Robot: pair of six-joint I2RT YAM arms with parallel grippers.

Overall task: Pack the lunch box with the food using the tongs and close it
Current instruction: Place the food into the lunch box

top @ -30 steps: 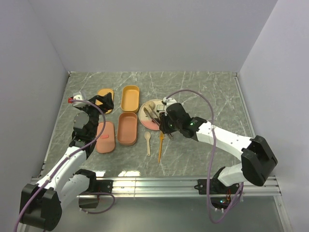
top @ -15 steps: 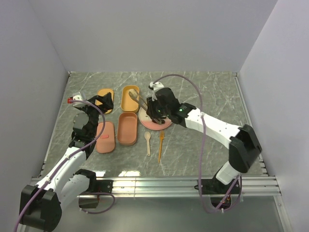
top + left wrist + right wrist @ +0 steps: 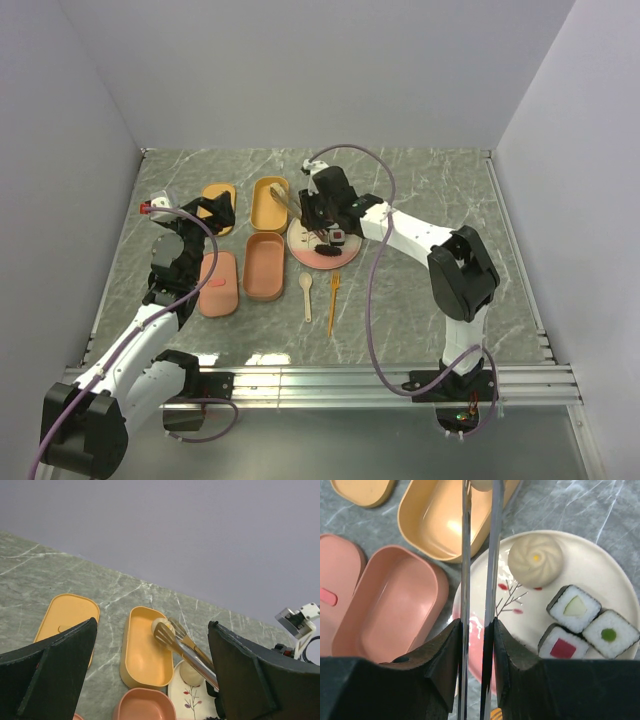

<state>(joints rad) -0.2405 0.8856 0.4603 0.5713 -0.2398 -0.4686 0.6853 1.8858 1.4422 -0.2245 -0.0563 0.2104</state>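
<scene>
One beige ball (image 3: pixel 161 626) sits pinched between the tips of the tongs (image 3: pixel 465 570), over the far end of the yellow box (image 3: pixel 445 527); whether it touches the box cannot be told. The right gripper (image 3: pixel 477 630) is clamped on the tongs, one finger pressing each slender metal arm from outside, so the two arms run nearly parallel with a narrow gap between them.

The other beige ball (image 3: pixel 536 560) rests on the plate (image 3: pixel 600 570), near its far side. Three sushi rolls (image 3: pixel 573 608) lie close together at the plate's right, two with green centres and one with red. From the top view a dark piece (image 3: pixel 323 251) also shows on the plate's near part.

The pink box (image 3: pixel 390 605) lies just beside the yellow one, on its near side, with the pink lid (image 3: pixel 332 597) to its left. The yellow lid (image 3: pixel 362 490) lies left of the yellow box.

The left gripper (image 3: pixel 217 212) hangs above the yellow lid with its fingers spread wide, holding nothing.

An orange fork (image 3: pixel 333 300) and a beige spoon (image 3: pixel 306 295) lie side by side on the table (image 3: pixel 430 190), in front of the plate.
</scene>
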